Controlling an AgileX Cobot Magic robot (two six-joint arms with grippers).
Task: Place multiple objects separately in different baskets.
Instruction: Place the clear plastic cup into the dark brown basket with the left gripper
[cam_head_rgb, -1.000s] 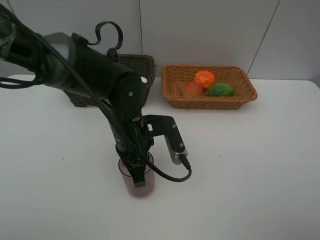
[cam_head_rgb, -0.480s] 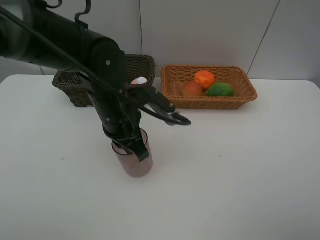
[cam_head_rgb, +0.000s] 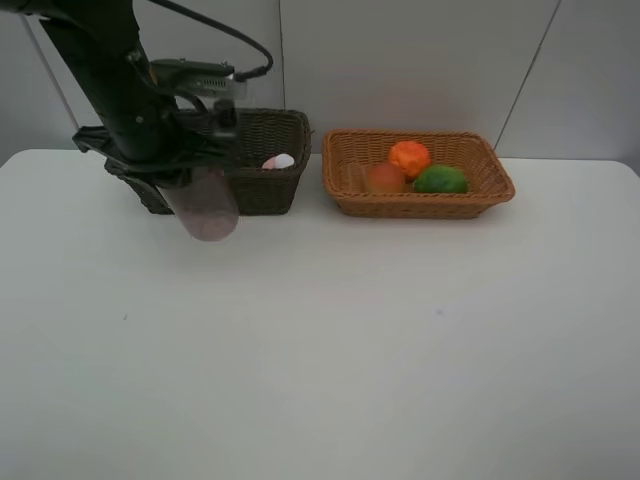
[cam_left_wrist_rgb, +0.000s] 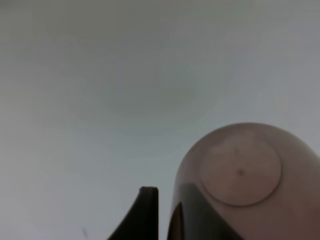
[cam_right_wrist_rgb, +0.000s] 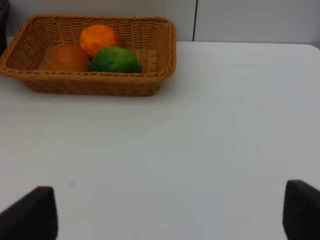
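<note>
Cup lifted at the dark basket

From high up, the left tool (cam_head_rgb: 190, 180) held the mauve cup (cam_head_rgb: 205, 205) clear of the worktop (cam_head_rgb: 400, 330), just before the dark basket (cam_head_rgb: 265, 165). Left wrist: pads clamped the cup's wall. Right wrist: the right tool (cam_right_wrist_rgb: 170, 212) gaped wide and empty, three fruits in the tan basket (cam_right_wrist_rgb: 150, 65).

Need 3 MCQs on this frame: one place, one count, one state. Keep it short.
1. Where is the mauve cup?
A. in the tan basket
B. held in the air before the dark basket
C. standing on the table

2. How many fruits lie in the tan basket?
A. one
B. three
C. five

3. How is the right end effector?
A. open, empty
B. shut on a fruit
C. shut on the cup

Key: 1 B, it hangs from the left end effector by the dark basket; 2 B, orange, reddish, green; 3 A, its fingers stand wide apart.
</note>
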